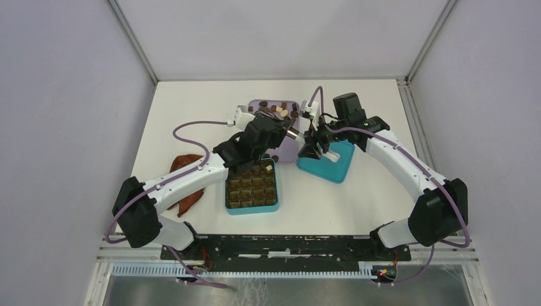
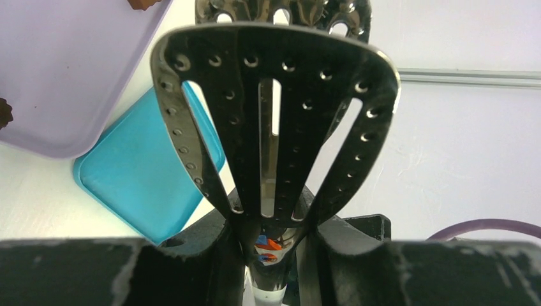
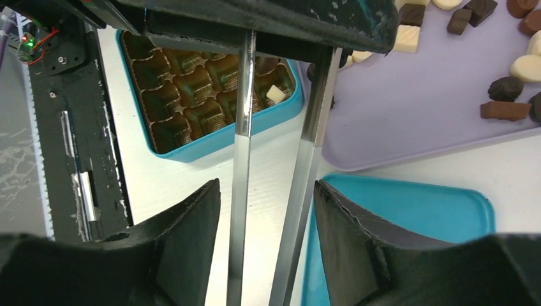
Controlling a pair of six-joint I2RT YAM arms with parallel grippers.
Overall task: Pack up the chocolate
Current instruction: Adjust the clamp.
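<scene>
The chocolate (image 3: pixel 504 109) lies loose on the lilac tray (image 3: pixel 408 121), and one cream piece (image 3: pixel 275 94) sits in the gridded teal box (image 3: pixel 191 152) just off the tray's near-left corner on the desk (image 1: pixel 357 204). Over the tray's right side the left claw (image 2: pixel 271 252) is clamped on the handle of the perforated steel tongs (image 2: pixel 274 95). The right claw (image 3: pixel 268 199) stands parted around the tongs' two arms, above the teal lid (image 3: pixel 415 210) at the tray's near-right corner.
</scene>
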